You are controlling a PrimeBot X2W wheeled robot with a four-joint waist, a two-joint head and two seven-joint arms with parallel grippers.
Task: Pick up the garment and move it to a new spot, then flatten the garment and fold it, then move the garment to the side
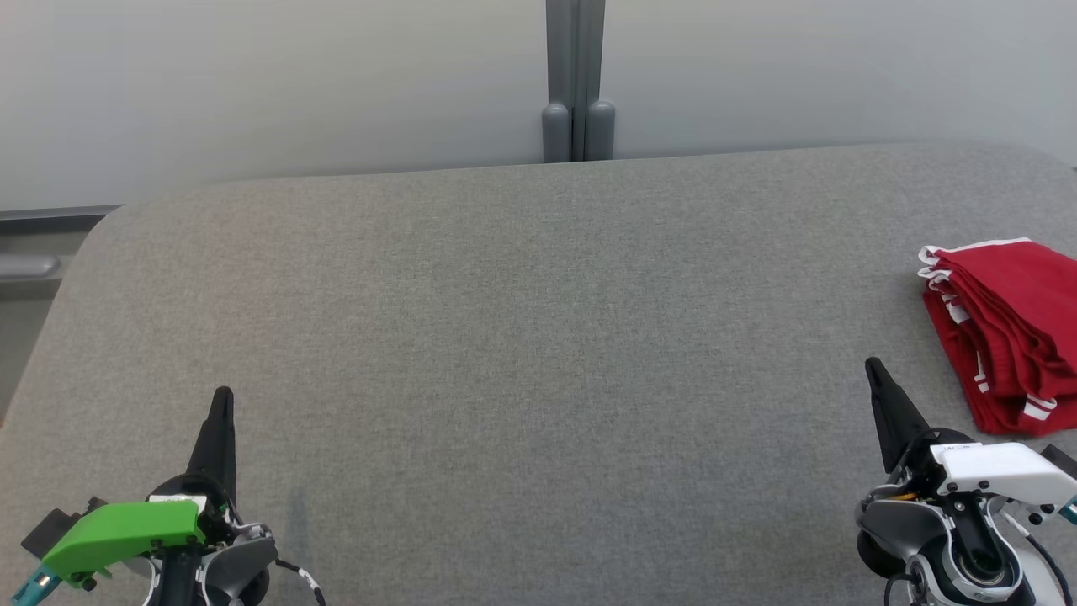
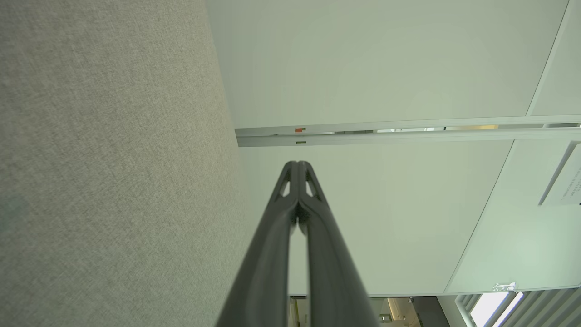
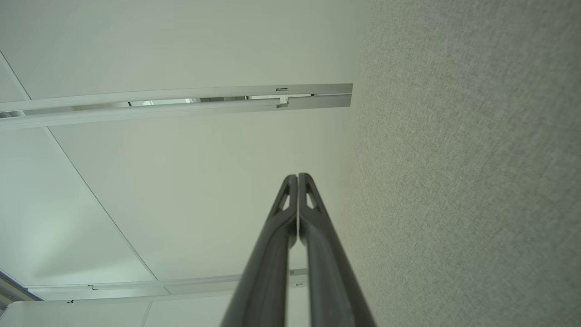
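Dark and pressed tip to tip, my 2 left fingers (image 1: 220, 425) sit at the near left, closed and holding nothing. My 2 right fingers (image 1: 888, 404) at the near right are likewise closed and empty. Both pairs point away from me over the grey woven-fabric surface (image 1: 505, 337). Beyond my right fingers and further right, apart from them, the folded red garment with white trim (image 1: 1010, 320) lies at the surface's right edge. Farthest back, a grey post (image 1: 575, 84) splits the pale wall (image 1: 252, 84).

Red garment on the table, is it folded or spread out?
Folded. The red garment lies as a compact stack on the grey table, several white-trimmed layers showing along its edge.
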